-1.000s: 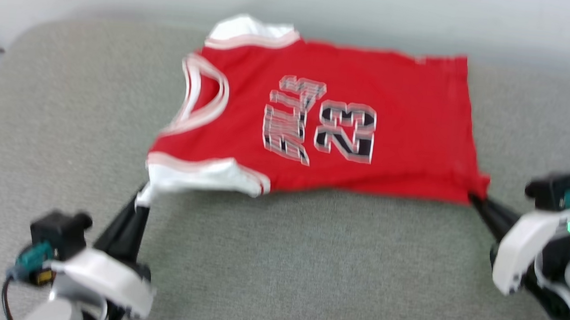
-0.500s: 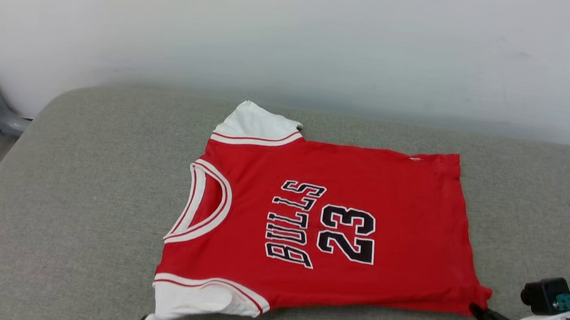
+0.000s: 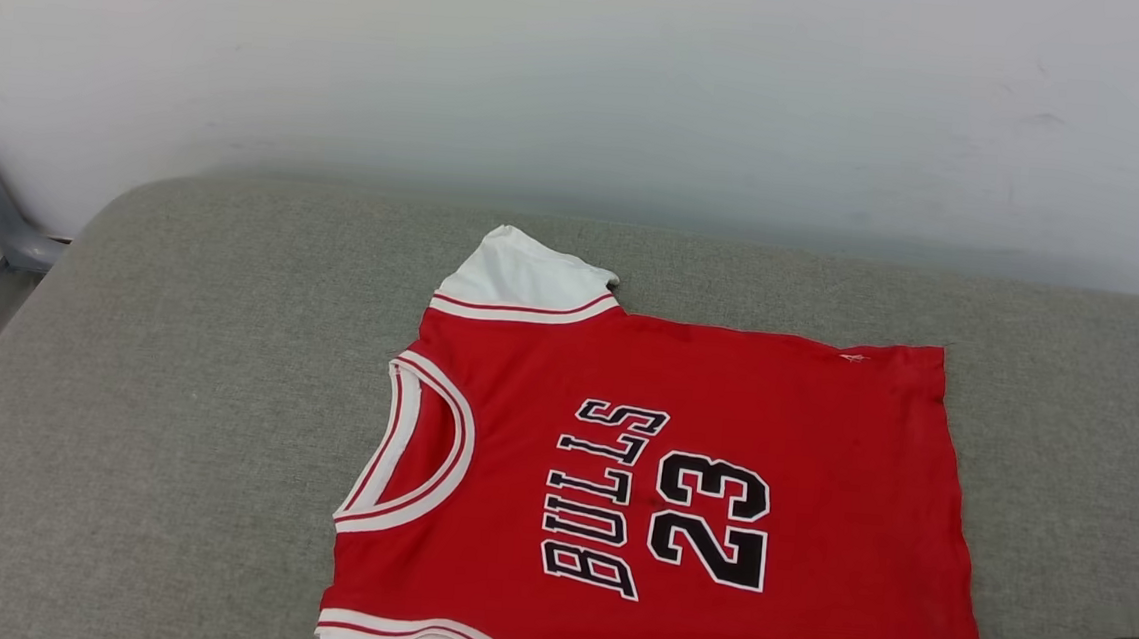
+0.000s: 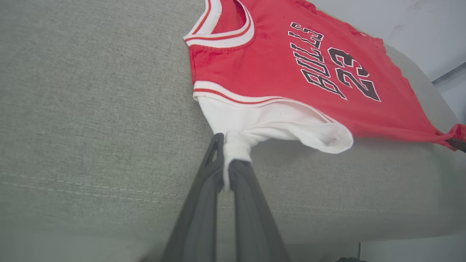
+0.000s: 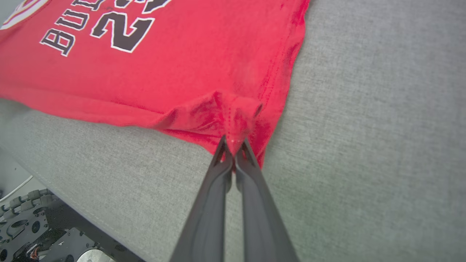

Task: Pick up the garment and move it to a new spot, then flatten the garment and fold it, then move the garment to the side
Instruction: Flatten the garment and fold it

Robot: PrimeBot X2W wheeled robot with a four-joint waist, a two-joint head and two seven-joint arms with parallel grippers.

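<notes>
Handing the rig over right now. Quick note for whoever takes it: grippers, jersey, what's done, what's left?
Left gripper: shut on the garment, pinching its near white sleeve.
Right gripper: shut on the near red hem corner.
Garment: print up, spread nearly flat on the grey cushion, with its near edge pulled between the two grippers.
Done: it looks laid out and flattened.
Left: fold it, then move it to the side.
</notes>
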